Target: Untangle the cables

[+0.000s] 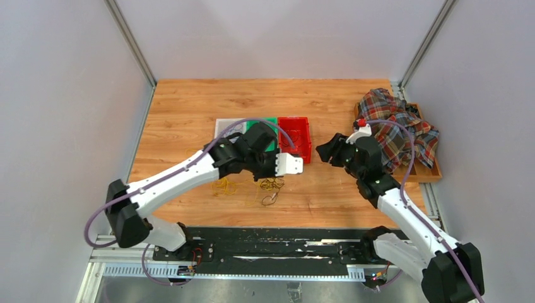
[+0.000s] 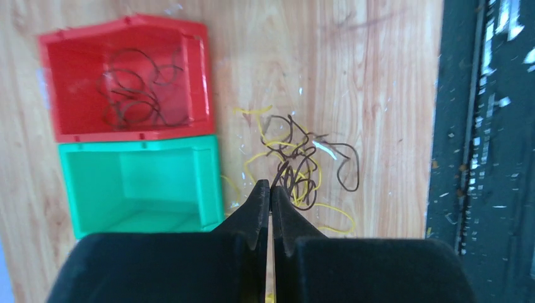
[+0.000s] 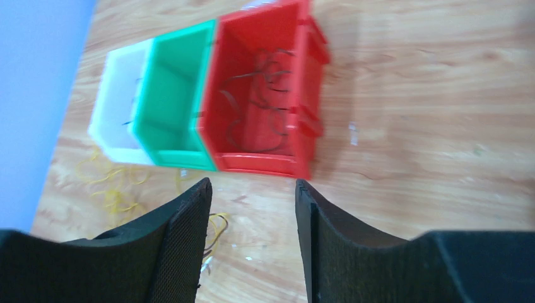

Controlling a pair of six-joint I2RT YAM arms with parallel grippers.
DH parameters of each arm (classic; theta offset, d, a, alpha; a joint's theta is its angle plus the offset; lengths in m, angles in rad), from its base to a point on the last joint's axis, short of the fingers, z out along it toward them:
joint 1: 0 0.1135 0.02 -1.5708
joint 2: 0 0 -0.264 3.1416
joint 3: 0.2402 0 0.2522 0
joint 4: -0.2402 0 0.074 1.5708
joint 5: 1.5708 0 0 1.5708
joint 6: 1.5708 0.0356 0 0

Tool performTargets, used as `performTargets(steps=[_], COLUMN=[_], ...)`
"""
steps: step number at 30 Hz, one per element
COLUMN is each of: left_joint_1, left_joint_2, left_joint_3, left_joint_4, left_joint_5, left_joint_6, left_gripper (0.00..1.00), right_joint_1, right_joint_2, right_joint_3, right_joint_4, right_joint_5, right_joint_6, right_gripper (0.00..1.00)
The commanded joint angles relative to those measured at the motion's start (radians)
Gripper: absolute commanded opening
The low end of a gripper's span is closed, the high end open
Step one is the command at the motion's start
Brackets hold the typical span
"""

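The cables [image 2: 296,167], tangled on the bench [image 2: 366,76] just nearer than the bins [image 2: 211,180], are being overhung by the pressed-together left claw [image 2: 270,192], while the spread right claw [image 3: 252,214] is being held well apart, rightward.

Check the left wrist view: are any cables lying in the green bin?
No, the green bin shows only its bare floor; the dark cables lie in the red bin beside it.

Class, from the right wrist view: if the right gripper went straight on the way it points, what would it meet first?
The right gripper would probably meet bare table just short of the red bin; on a shallower line, that bin's near wall. Depth is unclear.
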Motion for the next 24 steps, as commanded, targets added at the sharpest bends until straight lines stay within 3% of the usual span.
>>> performTargets(steps=[1, 5, 12, 18, 24], left_joint_1=[0.025, 0.049, 0.062, 0.061, 0.061], left_joint_2=[-0.102, -0.188, -0.226, -0.227, -0.213], left_joint_3=[0.093, 0.112, 0.178, 0.230, 0.331], left_joint_4=[-0.171, -0.179, -0.198, -0.226, -0.306], left_joint_5=[0.087, 0.123, 0.159, 0.214, 0.278], left_joint_6=[-0.055, -0.004, 0.047, 0.047, 0.055], left_gripper=[0.01, 0.01, 0.01, 0.01, 0.01], right_joint_1=[0.054, 0.093, 0.219, 0.440, 0.536], right_joint_2=[-0.067, -0.152, -0.179, -0.102, 0.053], right_joint_3=[-0.036, -0.127, -0.122, -0.015, 0.026], right_joint_4=[0.199, 0.402, 0.446, 0.388, 0.516], right_joint_5=[-0.158, -0.316, -0.511, -0.476, -0.359], right_joint_6=[-0.060, -0.113, -0.255, -0.411, -0.423], right_gripper=[0.54, 0.62, 0.67, 0.68, 0.66])
